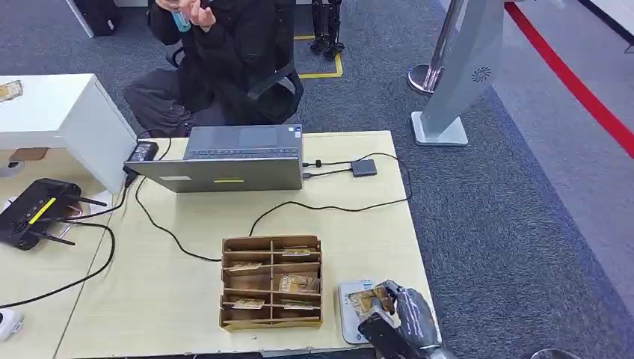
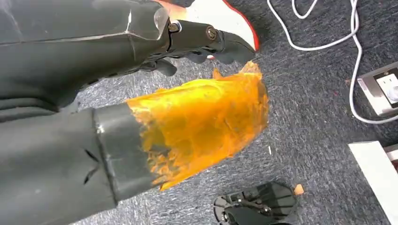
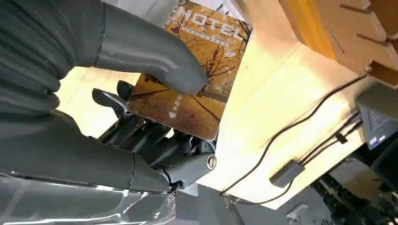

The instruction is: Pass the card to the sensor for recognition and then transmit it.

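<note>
Autumn-printed brown hotel key card [image 3: 195, 79] sits pinched in the robot's right hand [image 3: 155, 122], the thick grey thumb [image 3: 155, 58] pressing on its printed face and the darker fingers [image 3: 141, 133] behind it. In the head view that right hand [image 1: 400, 314] holds the card [image 1: 368, 299] at the near right corner of the pale wooden table [image 1: 172, 292], directly over the small white card sensor pad [image 1: 350, 308] lying there; whether the card touches the pad I cannot tell.

Just left of the pad stands an open brown cardboard organiser box [image 1: 272, 283] split into small compartments, several holding similar cards. A black cable [image 1: 329, 207] runs across the table from beside the box toward a small grey adapter [image 1: 364, 167] at the far right, which is wired to a grey laptop [image 1: 224, 158] at the far edge. A black router with antennas [image 1: 37, 213] lies on the left. Beyond the table a person in dark clothes [image 1: 217, 60] sits on a black chair.

The left hand [image 2: 206, 44] hangs over grey carpet [image 2: 309, 93], its dark fingers open with nothing in them, its thumb wrapped in orange tape [image 2: 202, 122]. A white cable [image 2: 328, 28] lies on the floor nearby.
</note>
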Available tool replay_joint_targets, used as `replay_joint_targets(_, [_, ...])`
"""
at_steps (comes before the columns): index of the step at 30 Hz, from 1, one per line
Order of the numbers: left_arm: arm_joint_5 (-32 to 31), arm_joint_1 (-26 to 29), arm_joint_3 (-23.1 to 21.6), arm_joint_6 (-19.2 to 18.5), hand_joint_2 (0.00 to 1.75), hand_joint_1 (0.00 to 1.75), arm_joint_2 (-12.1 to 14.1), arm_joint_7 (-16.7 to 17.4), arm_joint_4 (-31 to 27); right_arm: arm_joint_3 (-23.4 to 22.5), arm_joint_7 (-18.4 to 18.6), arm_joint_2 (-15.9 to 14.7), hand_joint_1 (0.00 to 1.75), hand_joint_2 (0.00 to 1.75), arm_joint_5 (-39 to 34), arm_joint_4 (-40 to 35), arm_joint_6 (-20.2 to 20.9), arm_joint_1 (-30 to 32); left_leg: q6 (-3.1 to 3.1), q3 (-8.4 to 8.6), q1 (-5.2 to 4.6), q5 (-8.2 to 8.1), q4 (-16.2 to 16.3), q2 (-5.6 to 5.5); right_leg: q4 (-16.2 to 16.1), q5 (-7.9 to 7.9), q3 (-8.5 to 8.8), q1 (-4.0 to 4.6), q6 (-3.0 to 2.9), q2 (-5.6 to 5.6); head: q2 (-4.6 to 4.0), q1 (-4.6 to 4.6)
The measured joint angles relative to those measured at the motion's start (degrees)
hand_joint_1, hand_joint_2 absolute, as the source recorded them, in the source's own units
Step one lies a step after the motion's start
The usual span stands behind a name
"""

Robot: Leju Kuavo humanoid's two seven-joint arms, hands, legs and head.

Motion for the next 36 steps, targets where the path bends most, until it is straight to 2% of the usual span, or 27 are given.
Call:
replay_joint_targets(10, [-0.3, -0.2, 0.0, -0.1, 0.00, 0.00, -0.1, 0.2, 0.0, 1.7, 1.2, 0.7, 1.75, 1.75, 0.7, 4.2, 0.9, -2.7, 0.00, 0.01, 0.00, 0.00, 0.0, 0.00, 0.0, 0.00, 0.00, 0.00, 0.00, 0.00, 0.00, 0.02])
replay_joint_targets(28, [-0.3, -0.2, 0.0, -0.1, 0.00, 0.00, -0.1, 0.5, 0.0, 2.6, 5.8, 0.8, 1.75, 1.75, 5.1, 6.1, 1.0, -3.5, 0.00, 0.02, 0.00, 0.00, 0.0, 0.00, 0.0, 0.00, 0.01, 0.00, 0.00, 0.00, 0.00, 0.00])
replay_joint_targets(36, [-0.3, -0.2, 0.0, -0.1, 0.00, 0.00, -0.2, 0.6, 0.0, 2.6, 6.5, 1.0, 1.75, 1.75, 5.8, 7.4, 1.0, -3.7, 0.00, 0.02, 0.00, 0.00, 0.0, 0.00, 0.0, 0.00, 0.01, 0.00, 0.00, 0.00, 0.00, 0.00])
